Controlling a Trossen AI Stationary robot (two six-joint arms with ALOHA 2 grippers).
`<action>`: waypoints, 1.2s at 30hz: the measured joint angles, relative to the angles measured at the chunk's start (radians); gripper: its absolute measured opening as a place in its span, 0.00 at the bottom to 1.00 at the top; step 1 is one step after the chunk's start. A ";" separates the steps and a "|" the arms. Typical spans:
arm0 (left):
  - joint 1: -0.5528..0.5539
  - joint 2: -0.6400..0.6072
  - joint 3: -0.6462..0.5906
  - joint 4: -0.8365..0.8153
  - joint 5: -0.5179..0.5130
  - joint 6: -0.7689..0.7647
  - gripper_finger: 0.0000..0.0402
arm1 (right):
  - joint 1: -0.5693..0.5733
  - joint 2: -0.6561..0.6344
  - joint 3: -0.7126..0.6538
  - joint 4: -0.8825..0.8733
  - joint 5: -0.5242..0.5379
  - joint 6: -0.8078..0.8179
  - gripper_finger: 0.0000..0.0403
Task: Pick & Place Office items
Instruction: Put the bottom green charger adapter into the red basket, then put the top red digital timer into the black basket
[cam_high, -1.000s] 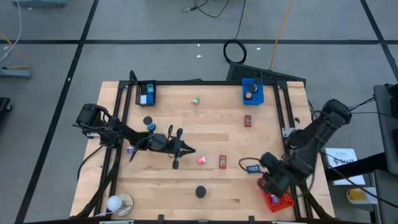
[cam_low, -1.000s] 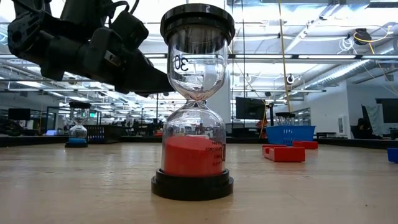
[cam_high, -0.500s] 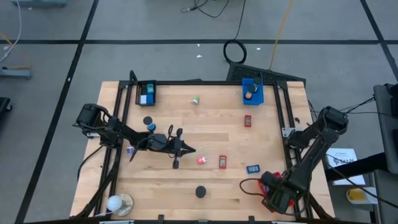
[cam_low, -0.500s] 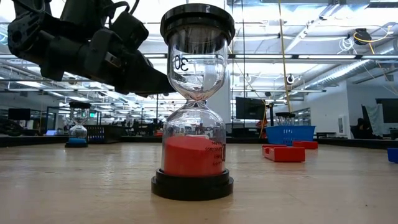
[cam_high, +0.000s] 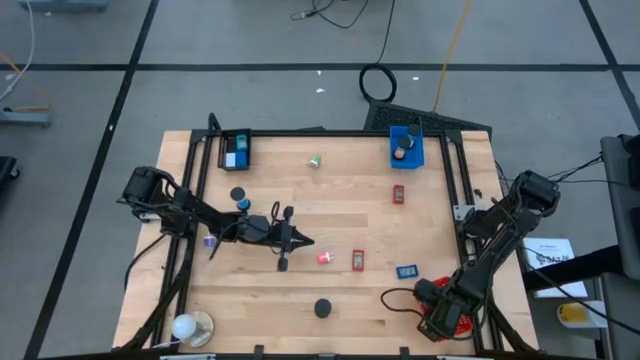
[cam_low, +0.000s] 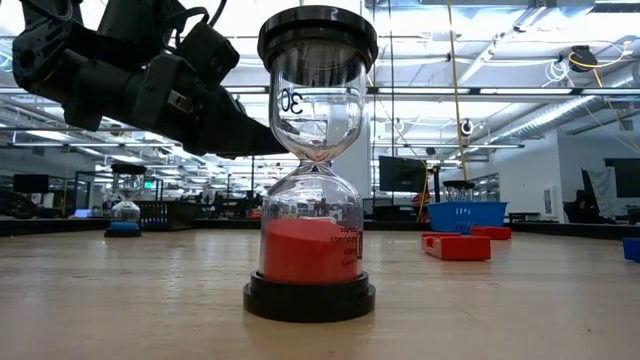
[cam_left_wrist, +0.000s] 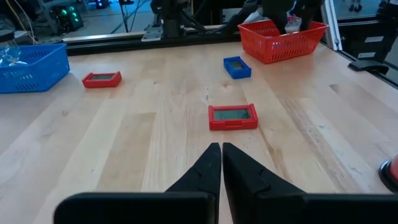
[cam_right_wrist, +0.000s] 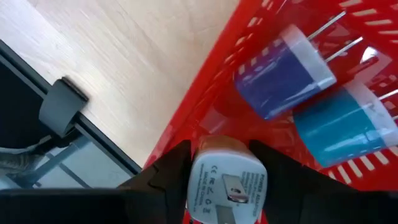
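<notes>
My right pincer is clamped on a white charger, low over the red basket at the desk's near right corner, above a purple plug and a blue plug. Farther off, my left pincer hangs mid-desk, fingers together, a red calculator just beyond.

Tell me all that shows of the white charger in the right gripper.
The white charger is a small rounded block of glossy plastic; its visible face carries grey printed marks. The right gripper pinches it between its two dark fingers, above the red basket, where a purple charger and a teal charger lie. Its prongs are in view.
</notes>
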 joint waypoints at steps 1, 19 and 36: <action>0.000 0.000 0.000 0.000 0.000 0.000 0.06 | 0.000 0.000 0.000 0.000 0.000 0.000 0.40; 0.000 0.000 0.000 -0.004 0.000 0.010 0.01 | 0.000 -0.051 -0.001 0.005 -0.045 0.056 0.36; 0.030 0.000 0.001 0.020 -0.120 -0.111 0.06 | -0.039 -0.098 0.084 -0.142 0.280 -0.311 0.02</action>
